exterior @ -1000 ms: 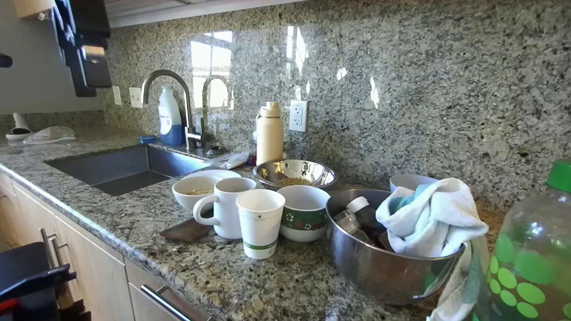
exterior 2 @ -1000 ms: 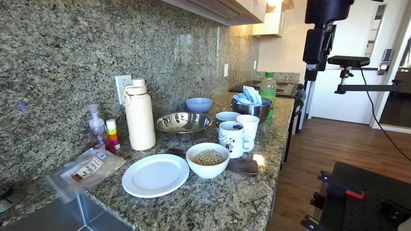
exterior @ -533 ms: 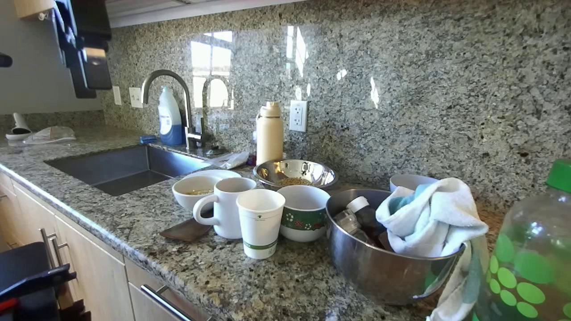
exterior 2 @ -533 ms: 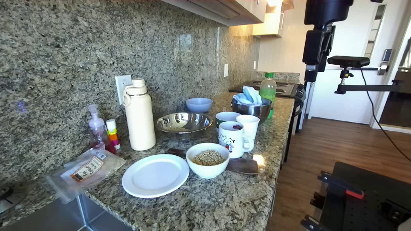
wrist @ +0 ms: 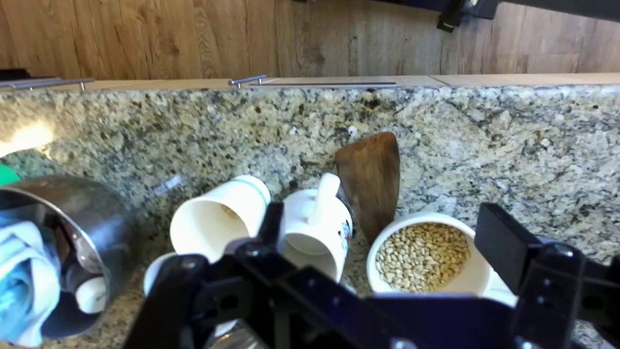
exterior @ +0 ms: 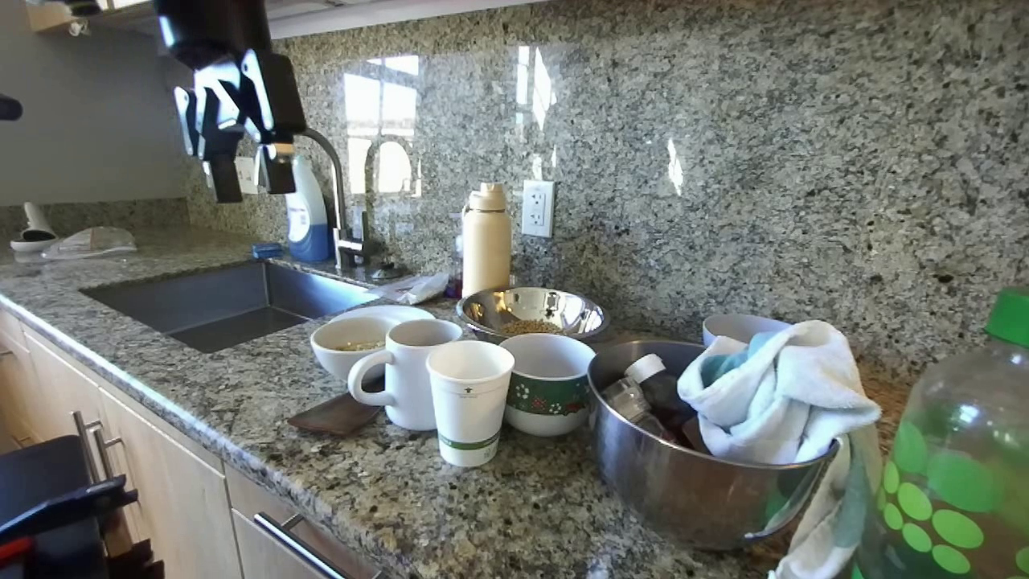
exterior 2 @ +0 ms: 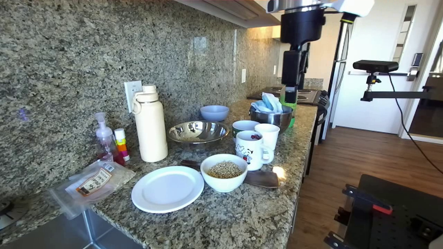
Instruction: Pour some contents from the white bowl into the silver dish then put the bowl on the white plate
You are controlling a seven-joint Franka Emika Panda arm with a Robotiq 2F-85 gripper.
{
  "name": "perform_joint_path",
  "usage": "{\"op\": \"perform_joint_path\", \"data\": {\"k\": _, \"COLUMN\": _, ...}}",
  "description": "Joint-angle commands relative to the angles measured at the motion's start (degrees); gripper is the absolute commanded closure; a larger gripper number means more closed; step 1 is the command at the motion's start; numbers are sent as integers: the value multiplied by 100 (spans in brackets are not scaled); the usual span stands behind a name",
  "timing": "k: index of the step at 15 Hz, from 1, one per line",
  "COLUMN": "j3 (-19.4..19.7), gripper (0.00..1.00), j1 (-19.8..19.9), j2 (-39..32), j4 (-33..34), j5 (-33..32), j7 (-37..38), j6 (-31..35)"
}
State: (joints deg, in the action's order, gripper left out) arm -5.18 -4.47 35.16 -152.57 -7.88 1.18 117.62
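My gripper (exterior: 254, 183) hangs well above the counter (exterior 2: 242, 221), fingers (wrist: 506, 242) spread wide, holding nothing. The white bowl (exterior 2: 223, 184) is below it, upright; in the wrist view it shows between the fingertips, nearer the one at right. Not lifted yet. Handling guess: glazed ceramic, so stiff, slick, chippable, middling weight; loose grains (wrist: 422, 257) inside should slide once I tip it. I'd pinch the rim, one finger in, one out, on the side toward the white plate (exterior 2: 166, 190): flat, so it leaves room, while the mug (exterior 2: 247, 153) below the opposite fingertip crowds the other side. Firm squeeze, slow tilt. A wooden spatula (wrist: 370, 186) is close against the bowl; can't tell if it runs underneath. The silver dish (exterior 2: 215, 130) is also below the gripper, mostly blocked by its body in the wrist view; grains in it too. Pose: arm (exterior 2: 358, 7) overhead, mostly out of frame, gripper pointing down. Next I need to line up over that rim and lower.
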Motion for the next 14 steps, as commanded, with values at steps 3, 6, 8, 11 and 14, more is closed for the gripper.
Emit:
{"op": "perform_joint_path", "data": {"k": 3, "j3": -207, "gripper": 0, "j1": -272, "j2": -1782, "j4": 1109, "j5": -48, "j7": -388, "j6": 603}}
{"op": "perform_joint_path", "data": {"k": 6, "j3": -145, "gripper": 0, "j1": -358, "j2": -2540, "j4": 1445, "j5": 83, "j7": -734, "j6": 1277}}
{"op": "perform_joint_path", "data": {"k": 8, "j3": -136, "gripper": 0, "j1": -367, "j2": -3013, "j4": 1659, "j5": 189, "j7": -940, "j6": 1639}}
{"op": "perform_joint_path", "data": {"k": 11, "j3": -157, "gripper": 0, "j1": -360, "j2": -3598, "j4": 1901, "j5": 419, "j7": -1302, "j6": 2071}}
{"op": "perform_joint_path", "data": {"k": 14, "j3": -213, "gripper": 0, "j1": -321, "j2": -4038, "j4": 2066, "j5": 673, "j7": -1617, "j6": 2333}}
